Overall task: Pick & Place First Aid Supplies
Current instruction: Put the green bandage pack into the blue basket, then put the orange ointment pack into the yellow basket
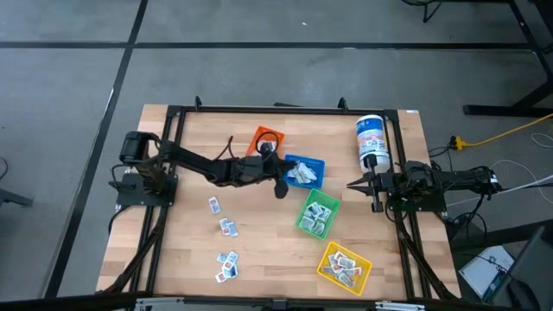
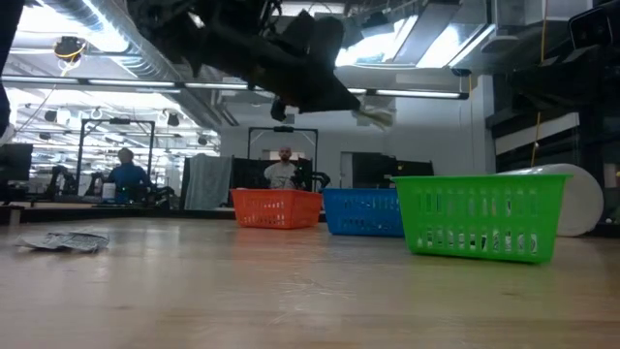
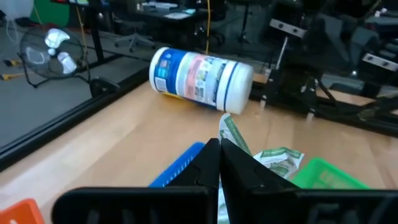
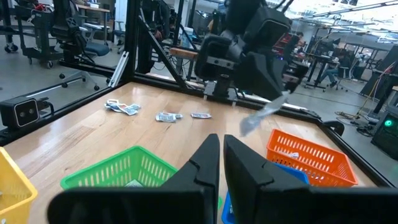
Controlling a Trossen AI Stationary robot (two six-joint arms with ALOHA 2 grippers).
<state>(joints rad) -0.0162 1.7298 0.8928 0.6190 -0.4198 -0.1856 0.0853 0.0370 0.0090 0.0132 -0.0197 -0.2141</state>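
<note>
My left gripper (image 1: 283, 180) hangs above the blue bin (image 1: 304, 170), shut on a small white first aid packet (image 3: 232, 133). The right wrist view shows that packet (image 4: 263, 114) dangling over the orange bin (image 4: 310, 155) and the blue bin. More packets lie in the blue bin (image 3: 278, 159), the green bin (image 1: 317, 213) and the yellow bin (image 1: 344, 265). Several loose packets (image 1: 226, 227) lie flat on the table's near left part. My right gripper (image 1: 352, 183) waits shut at the table's right side, beside the canister (image 1: 371, 142). My left gripper pinches the packet between its two fingers (image 3: 208, 163), and one end of the packet (image 3: 229, 128) sticks out past the fingertips. The fingers slant downward toward the table's right. The packet (image 2: 373, 116) is lifted clear, high above the bins.
The orange bin (image 1: 266, 140) stands at the far side, and the green and yellow bins run in a row toward the near right. A tall white canister with a blue label (image 3: 200, 72) lies on its side near the far right corner. A black frame rail (image 1: 285, 110) borders the table.
</note>
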